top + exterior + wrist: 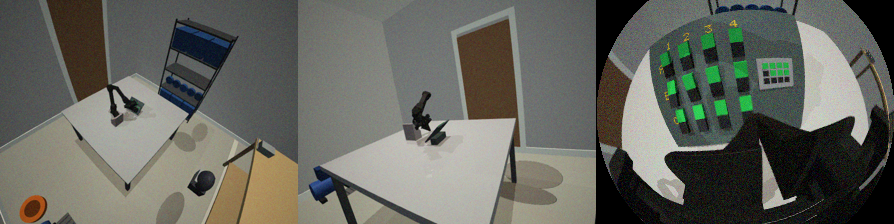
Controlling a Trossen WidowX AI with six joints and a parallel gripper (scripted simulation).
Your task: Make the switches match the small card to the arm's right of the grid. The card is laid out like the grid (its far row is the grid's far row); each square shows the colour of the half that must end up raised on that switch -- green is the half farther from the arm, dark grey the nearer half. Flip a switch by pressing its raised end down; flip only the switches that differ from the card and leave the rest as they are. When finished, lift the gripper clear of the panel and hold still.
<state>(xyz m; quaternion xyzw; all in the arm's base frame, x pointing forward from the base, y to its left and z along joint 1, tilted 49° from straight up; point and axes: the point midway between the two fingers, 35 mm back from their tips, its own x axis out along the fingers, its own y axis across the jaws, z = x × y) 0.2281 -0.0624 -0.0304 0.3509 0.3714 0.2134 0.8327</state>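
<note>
Tilted switch panel (437, 129) propped on a dark block (438, 138), just beyond the grey pedestal (411, 132) on the worktop (448, 171). Closed gripper (428, 125) poised just above the panel's near edge, small gap beneath. Open worktop right of and beyond the panel. Shelf rack (164, 69) well apart, off the worktop.
</note>
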